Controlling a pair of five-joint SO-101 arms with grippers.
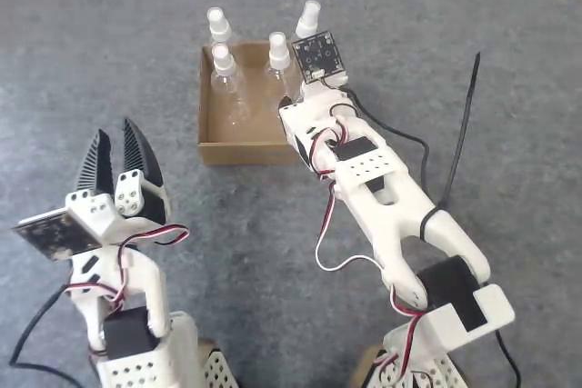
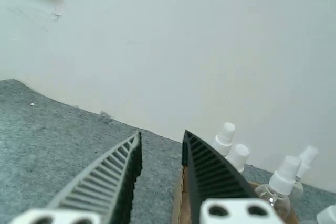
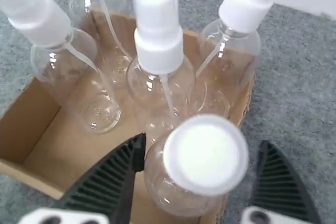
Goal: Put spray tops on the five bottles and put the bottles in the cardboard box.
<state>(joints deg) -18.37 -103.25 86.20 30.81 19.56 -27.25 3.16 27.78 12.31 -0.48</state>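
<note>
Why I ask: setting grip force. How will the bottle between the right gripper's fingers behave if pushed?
The bottle looks clear and empty, so probably light and easily shoved. Its smooth round wall may slip in the right gripper. Tall with a wide spray top, it could tip toward the neighbouring bottles.

A cardboard box [image 1: 245, 152] sits on grey carpet [image 1: 91, 61], with four clear spray-topped bottles [image 1: 225, 74] clustered at its far side. The right arm [image 1: 382, 193] stretches over the box's near corner. The left gripper [image 1: 115, 130] hovers well apart, jaws mostly shut.
</note>
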